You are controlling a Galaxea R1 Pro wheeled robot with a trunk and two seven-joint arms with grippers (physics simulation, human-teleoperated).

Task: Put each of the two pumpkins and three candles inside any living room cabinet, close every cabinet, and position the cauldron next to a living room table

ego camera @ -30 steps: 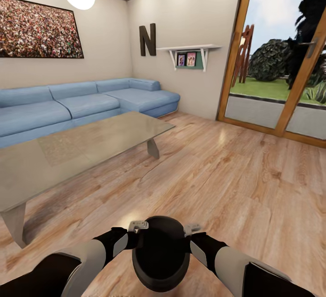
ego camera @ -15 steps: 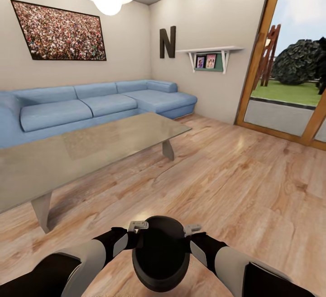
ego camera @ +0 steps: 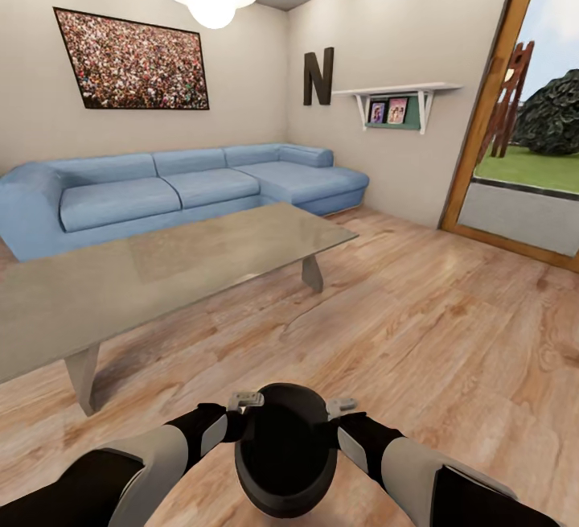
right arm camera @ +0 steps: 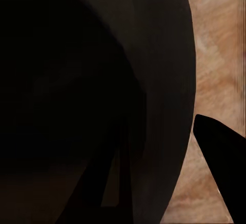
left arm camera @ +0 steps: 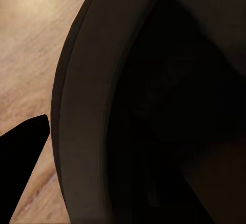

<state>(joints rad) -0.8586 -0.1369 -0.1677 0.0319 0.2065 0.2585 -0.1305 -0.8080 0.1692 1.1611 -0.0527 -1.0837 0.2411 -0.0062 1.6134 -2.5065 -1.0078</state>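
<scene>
I hold the glossy black cauldron [ego camera: 285,450] low in front of my trunk, above the wood floor, one gripper at each side of its rim. My left gripper [ego camera: 245,412] and right gripper [ego camera: 338,414] are both shut on the rim. In each wrist view the cauldron's curved wall [left arm camera: 97,106] [right arm camera: 159,80] sits close up, with one dark finger [left arm camera: 23,152] [right arm camera: 220,147] outside it. The grey glossy table [ego camera: 161,269] stands ahead and to the left, a short way off. The pumpkins, candles and cabinet are out of view.
A blue corner sofa [ego camera: 177,189] runs along the far wall behind the table. A wood-framed glass door [ego camera: 515,157] is at the right, and a wall shelf [ego camera: 398,100] hangs beside it. Bare wood floor [ego camera: 434,326] stretches ahead and to the right.
The whole picture has shifted rightward, so the camera has turned left; more of the sofa and table shows and less of the door. The arms and cauldron hold the same pose.
</scene>
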